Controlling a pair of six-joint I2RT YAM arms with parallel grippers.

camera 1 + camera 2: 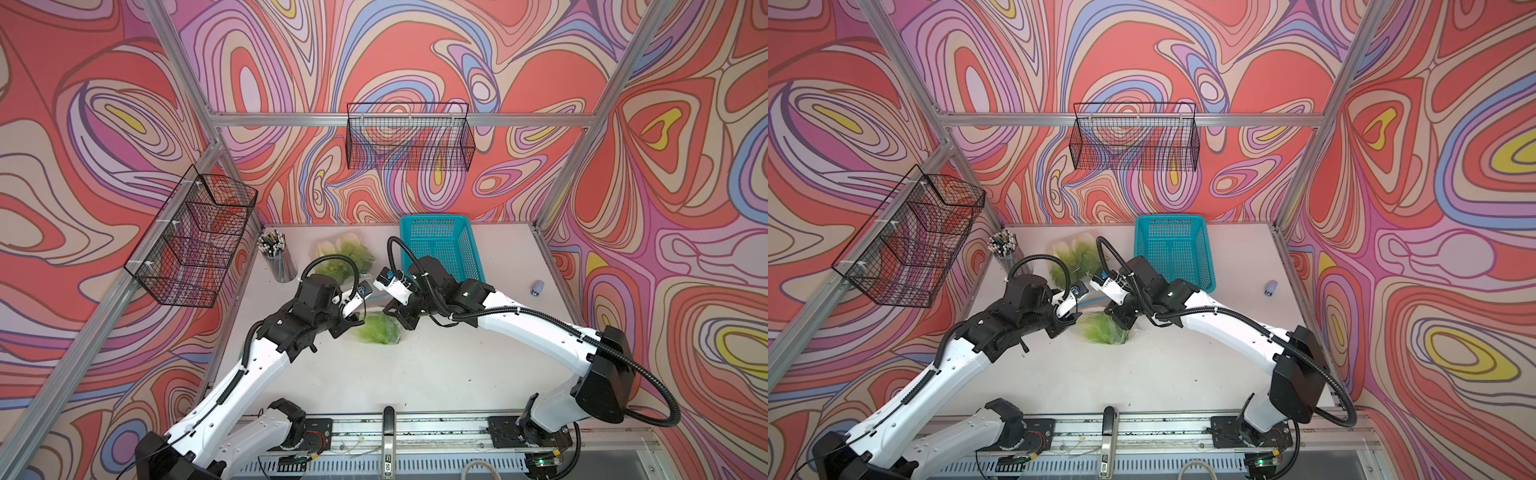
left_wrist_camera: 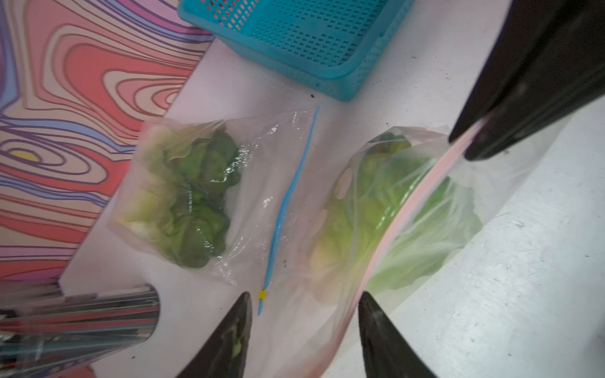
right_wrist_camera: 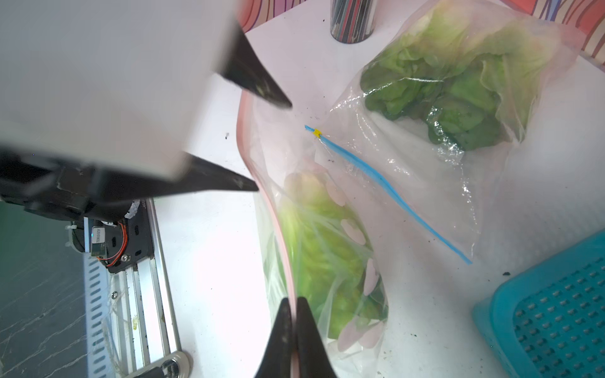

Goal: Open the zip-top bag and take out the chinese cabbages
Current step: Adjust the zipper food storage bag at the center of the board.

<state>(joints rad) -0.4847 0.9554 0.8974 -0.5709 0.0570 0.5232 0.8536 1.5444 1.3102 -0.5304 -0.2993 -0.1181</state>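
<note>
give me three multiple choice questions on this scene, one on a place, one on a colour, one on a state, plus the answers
1. Where does the teal perforated plastic basket stand?
A) at the far edge of the white table
B) by the front rail
C) inside a wire rack

2. What colour is the zip strip of the clear zip-top bag that the right gripper pinches?
A) blue
B) pink
C) yellow

3. How do the jaws of the left gripper stand?
A) shut on the bag
B) shut on nothing
C) apart

Answers:
1 A: both top views show it on the table's far side.
2 B: the pink strip runs into the shut jaws.
3 C: the left wrist view shows a wide gap between them.
</note>
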